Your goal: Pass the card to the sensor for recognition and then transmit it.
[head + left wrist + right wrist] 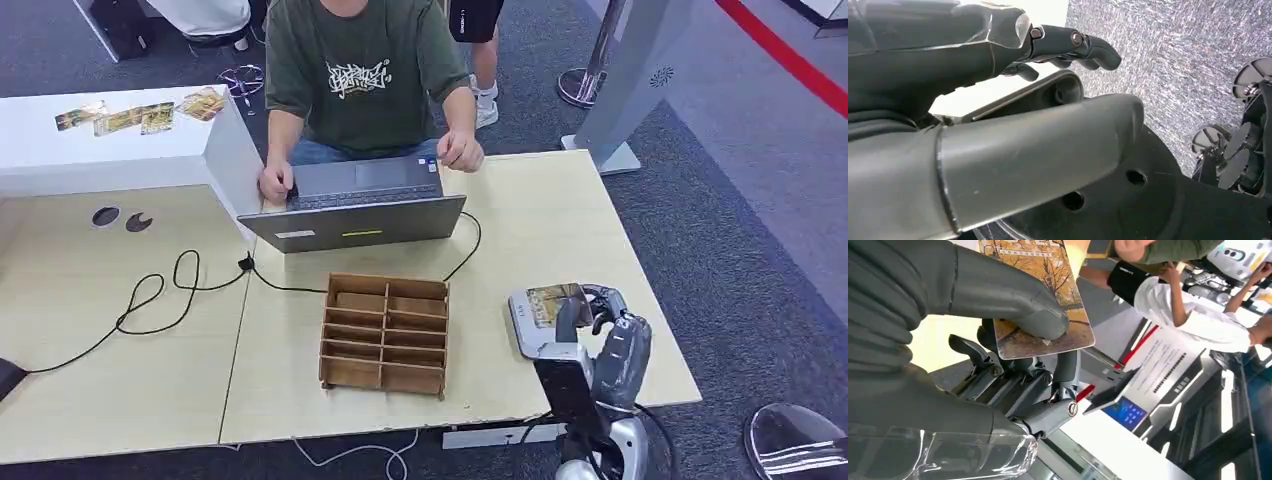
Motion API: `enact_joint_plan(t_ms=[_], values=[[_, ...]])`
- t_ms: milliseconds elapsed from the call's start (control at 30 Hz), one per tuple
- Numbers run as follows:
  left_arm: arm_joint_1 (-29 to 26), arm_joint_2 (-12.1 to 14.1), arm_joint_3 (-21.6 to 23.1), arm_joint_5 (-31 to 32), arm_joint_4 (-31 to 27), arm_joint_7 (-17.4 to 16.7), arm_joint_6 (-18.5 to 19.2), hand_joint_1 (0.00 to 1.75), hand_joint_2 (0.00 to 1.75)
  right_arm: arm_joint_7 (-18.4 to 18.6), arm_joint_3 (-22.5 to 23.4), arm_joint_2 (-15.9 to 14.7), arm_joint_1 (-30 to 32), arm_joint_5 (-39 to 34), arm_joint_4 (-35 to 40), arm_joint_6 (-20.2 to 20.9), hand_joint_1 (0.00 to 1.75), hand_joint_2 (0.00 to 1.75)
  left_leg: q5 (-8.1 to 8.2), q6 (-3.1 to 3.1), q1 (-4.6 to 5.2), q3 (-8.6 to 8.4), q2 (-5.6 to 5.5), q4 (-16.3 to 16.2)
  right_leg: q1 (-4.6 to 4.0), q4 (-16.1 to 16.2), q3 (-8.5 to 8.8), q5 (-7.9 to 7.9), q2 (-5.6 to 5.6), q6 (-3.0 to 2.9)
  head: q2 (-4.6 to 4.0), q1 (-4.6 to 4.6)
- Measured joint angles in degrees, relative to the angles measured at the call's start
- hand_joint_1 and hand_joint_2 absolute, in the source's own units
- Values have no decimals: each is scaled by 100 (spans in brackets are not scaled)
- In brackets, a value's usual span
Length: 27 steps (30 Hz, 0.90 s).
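A card point(553, 301) printed with yellow autumn trees is pinched in my right hand point(598, 312), just above the grey flat sensor point(524, 327) near the table's right edge. In the right wrist view the thumb point(1013, 300) presses the card point(1048, 315) down onto the dark fingers point(998, 375) beneath it. My left hand point(1058, 47) hangs beside the table over grey carpet. Its fingers are loosely stretched out, with nothing in them.
A wooden compartment box point(385, 335) stands at the table's middle, left of the sensor. Behind it a person sits at a grey laptop point(352, 208). A black cable point(160, 295) loops across the left half. More cards point(140, 118) lie on the white counter point(100, 150).
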<state>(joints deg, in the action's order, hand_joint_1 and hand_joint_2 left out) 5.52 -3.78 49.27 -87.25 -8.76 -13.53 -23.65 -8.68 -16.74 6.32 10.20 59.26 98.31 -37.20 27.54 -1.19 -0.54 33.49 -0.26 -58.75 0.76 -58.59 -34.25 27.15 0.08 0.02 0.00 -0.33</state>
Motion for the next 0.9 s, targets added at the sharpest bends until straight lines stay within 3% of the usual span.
enact_joint_plan(t_ms=[167,400,667,900], values=[[10,-2,26,144,0,-26,22,0,0,-282,81,164,-302,560,-96,0,175,175,-1,0,0,-2,5,0,0,-1,1,-1,5,-1,2,-2],[47,0,172,321,0,-39,70,0,0,-387,94,288,-1159,1360,-577,0,175,175,-4,-4,0,-4,3,0,0,-2,5,-5,2,-2,2,0],[71,0,343,419,0,-41,103,0,0,-157,-39,450,-2063,1629,-1410,0,175,175,-6,-7,-1,-3,3,0,0,-4,2,-5,3,-3,2,-2],[88,0,465,505,0,-48,120,0,0,422,-349,516,-2847,2023,-2219,0,175,175,-7,-7,-1,-2,4,0,0,-4,1,-5,3,-3,2,0]])
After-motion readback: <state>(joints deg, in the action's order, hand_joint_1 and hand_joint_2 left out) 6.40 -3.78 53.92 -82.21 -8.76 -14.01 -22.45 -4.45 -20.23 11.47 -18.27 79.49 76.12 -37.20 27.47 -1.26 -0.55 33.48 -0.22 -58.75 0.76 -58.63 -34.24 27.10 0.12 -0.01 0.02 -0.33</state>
